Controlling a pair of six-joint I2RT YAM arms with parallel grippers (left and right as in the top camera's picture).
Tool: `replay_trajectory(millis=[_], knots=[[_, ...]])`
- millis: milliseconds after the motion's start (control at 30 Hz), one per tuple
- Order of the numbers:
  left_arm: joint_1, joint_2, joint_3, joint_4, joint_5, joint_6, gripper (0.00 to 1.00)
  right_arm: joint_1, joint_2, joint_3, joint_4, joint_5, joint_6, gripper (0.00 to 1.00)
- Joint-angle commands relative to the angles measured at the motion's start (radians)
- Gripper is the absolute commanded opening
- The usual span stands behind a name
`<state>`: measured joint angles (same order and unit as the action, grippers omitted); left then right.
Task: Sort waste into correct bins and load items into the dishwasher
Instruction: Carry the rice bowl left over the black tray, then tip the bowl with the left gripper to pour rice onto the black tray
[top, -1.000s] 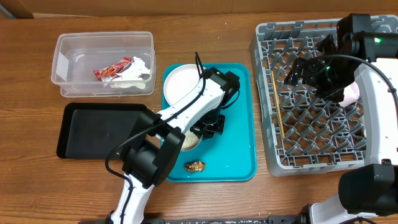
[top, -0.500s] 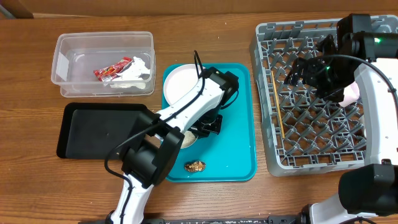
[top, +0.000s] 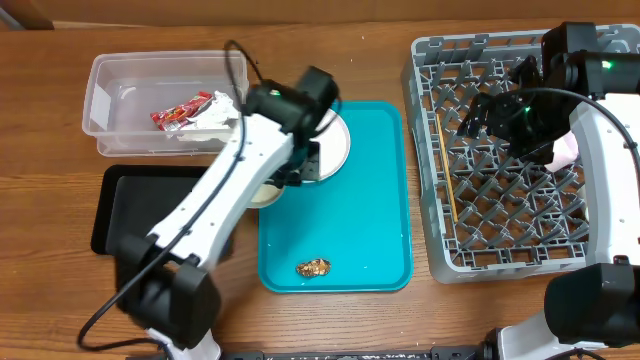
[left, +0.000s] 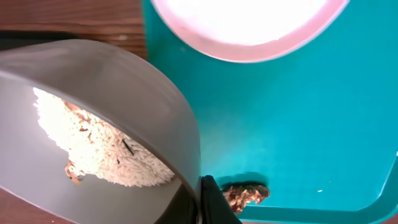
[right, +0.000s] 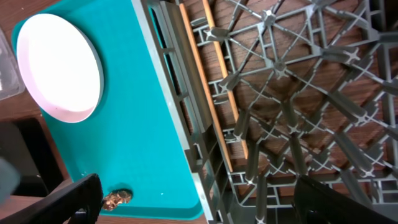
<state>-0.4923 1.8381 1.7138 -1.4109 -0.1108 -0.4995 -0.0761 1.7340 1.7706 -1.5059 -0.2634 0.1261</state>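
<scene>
My left gripper (top: 296, 170) is shut on the rim of a small bowl (top: 262, 192) and holds it over the teal tray's left edge, beside the black tray (top: 150, 205). In the left wrist view (left: 202, 200) the bowl (left: 143, 106) is tilted, with white rice (left: 93, 149) in it. The pink-white plate (top: 333, 146) and the brown food scrap (top: 315, 267) lie on the teal tray. The clear tub (top: 110, 85) holds the red wrapper (top: 180, 113) and the napkin (top: 217, 122). My right gripper (top: 488, 115) is open and empty over the grey dish rack (top: 500, 240). Chopsticks (top: 447, 170) lie in the rack.
The teal serving tray (top: 370, 200) lies between the black tray and the rack. The right wrist view shows the chopsticks (right: 217, 81), the plate (right: 59, 68), the scrap (right: 117, 198) and my open right gripper (right: 211, 205). Something pink (top: 565, 150) shows behind my right arm.
My left arm has lifted the bowl of rice off the middle of the teal tray and swung it left to the tray's edge. The plate is now partly uncovered. The right arm has not moved.
</scene>
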Motion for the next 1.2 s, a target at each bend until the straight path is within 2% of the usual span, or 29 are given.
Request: replay_trajectory(millis=[0,300,733,833,1067,1167], knots=[[0.055,-0.058,0.005,-0.002,0.010,0.028,0.05,0.003,-0.029,-0.003,0.000,0.010,-0.002,1.00],[0.208,-0.089,-0.037,-0.002,0.137,0.135,0.04,0.003,-0.029,-0.003,-0.001,0.010,-0.002,1.00],[0.513,-0.092,-0.286,0.154,0.379,0.322,0.05,0.003,-0.029,-0.003,-0.004,0.020,-0.002,1.00],[0.592,-0.092,-0.316,0.187,0.504,0.415,0.04,0.003,-0.029,-0.003,-0.003,0.020,-0.002,1.00],[0.766,-0.092,-0.387,0.207,0.890,0.729,0.04,0.003,-0.029,-0.003,-0.004,0.020,-0.002,1.00],[0.832,-0.092,-0.416,0.206,1.009,0.832,0.04,0.003,-0.029,-0.003,-0.005,0.020,-0.002,1.00]])
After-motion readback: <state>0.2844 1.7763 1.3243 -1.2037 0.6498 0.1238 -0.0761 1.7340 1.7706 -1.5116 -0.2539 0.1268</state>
